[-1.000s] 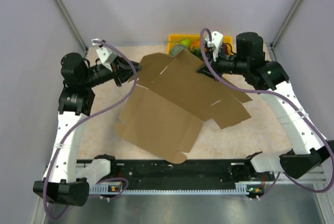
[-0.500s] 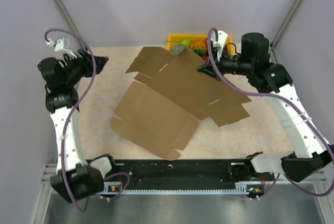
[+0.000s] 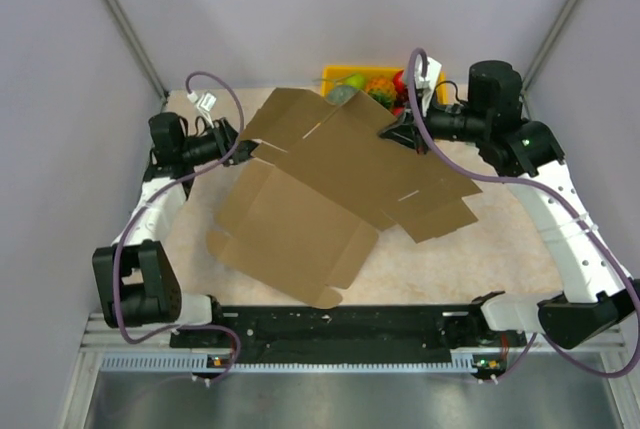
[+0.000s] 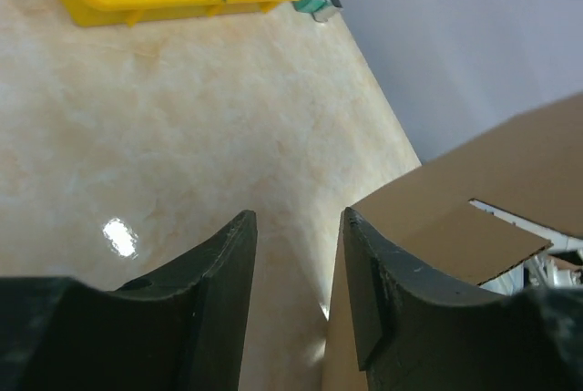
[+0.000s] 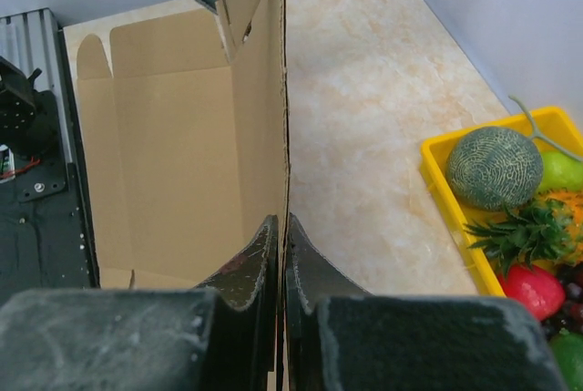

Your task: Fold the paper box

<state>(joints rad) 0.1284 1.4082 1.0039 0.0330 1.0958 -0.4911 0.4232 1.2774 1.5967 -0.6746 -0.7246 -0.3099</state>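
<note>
Right wrist view: the right claw (image 5: 281, 227) is pinched tight on the thin edge of the paper box (image 5: 173, 145), a plain brown die-cut sheet of corrugated cardboard with flaps and creases. The sheet spreads unfolded across the middle of the beige marbled worktop (image 3: 480, 259), its far edge by the yellow plastic tray of fruit (image 3: 332, 73). The left claw (image 4: 296, 227) gapes, holding nothing, just beside a flap.

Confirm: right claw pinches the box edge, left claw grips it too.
Wrong about the left. The right claw pinches the box edge, but the left claw is open and grips nothing; the left wrist view shows only table between its jaws.
</note>
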